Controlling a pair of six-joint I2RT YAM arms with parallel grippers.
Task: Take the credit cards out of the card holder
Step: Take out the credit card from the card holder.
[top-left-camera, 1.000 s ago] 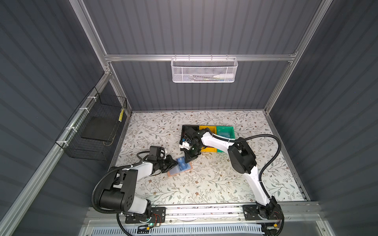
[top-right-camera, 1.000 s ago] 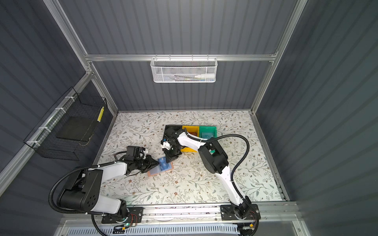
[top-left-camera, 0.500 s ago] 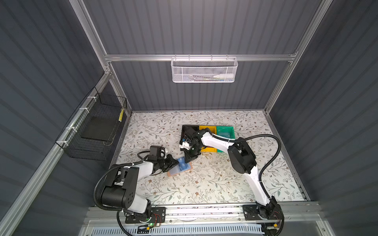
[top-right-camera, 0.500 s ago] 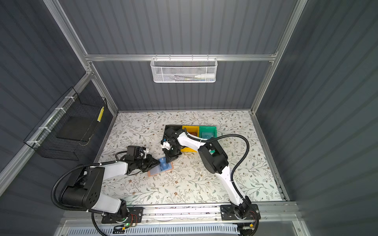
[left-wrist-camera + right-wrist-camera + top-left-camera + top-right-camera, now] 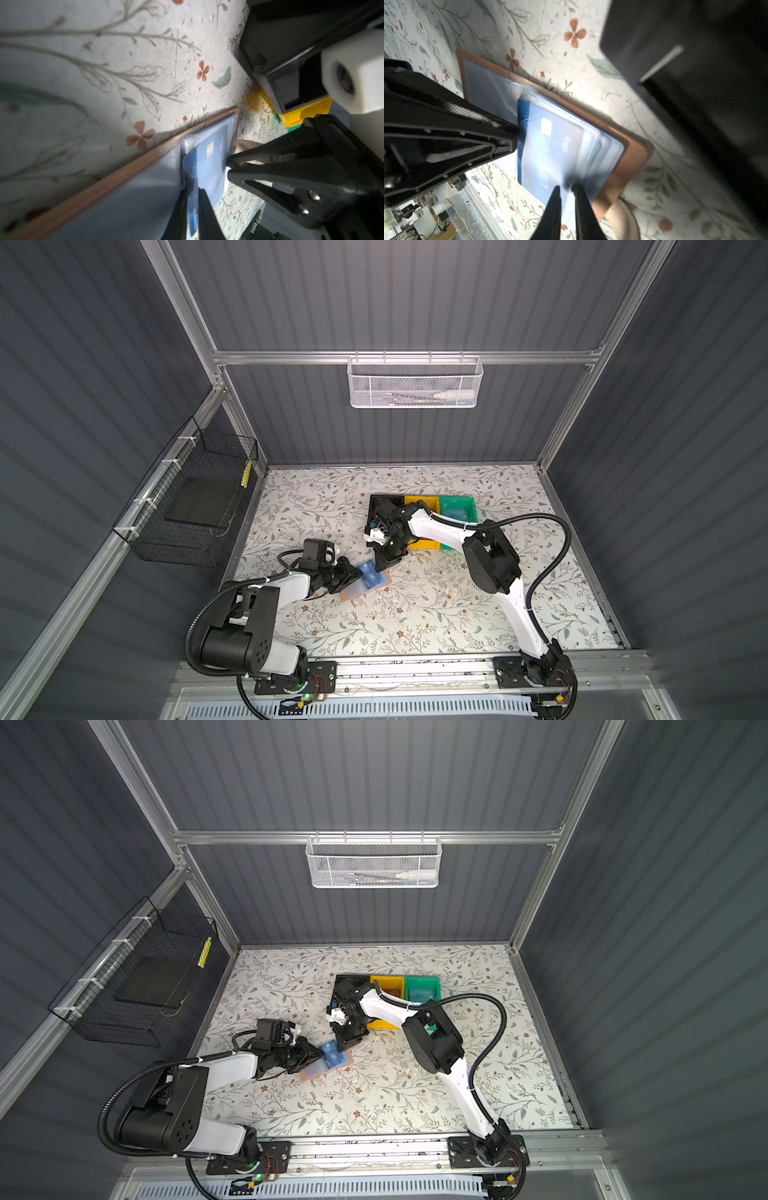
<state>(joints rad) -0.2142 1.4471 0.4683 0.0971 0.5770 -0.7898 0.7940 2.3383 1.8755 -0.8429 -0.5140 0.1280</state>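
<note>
Card holder [image 5: 350, 592]: lies open and flat on the floral surface [image 5: 415, 614], between the two arms and just in front of the row of bins, in both top views.

Progress (judged):
- Teal card [image 5: 422, 996] lies in the green bin [image 5: 473, 510].
- Something reddish-brown shows in the yellow bin [image 5: 380, 1026]. Likely a card, but too small to be sure.
- Black bin [image 5: 376, 506]: contents hidden by the right arm.
- Blue card [image 5: 550, 145] is the one being worked on. One long edge is clear of its translucent sleeve [image 5: 588, 145]; the rest, with chip and "logo" print, sits under the plastic.
- Sleeves beneath look pale. I cannot tell whether they are empty.
- Left to do: draw the blue card fully free, put it down, check the remaining sleeves.

Claws:
- Left claw [image 5: 192, 189]: narrow, nipping the bared edge of the blue card.
- Right claw [image 5: 565, 187]: narrow, pinched on the sleeve edge at the holder's opposite side, apparently to hold it down against the pull.

Orientation:
- The holder's long axis slants across the surface, with the empty half toward the left arm and the loaded half toward the bins.
- The blue card is face up, its long axis crosswise to the holder's and parallel to the fold.
- The card's free edge faces the left claw.
</note>
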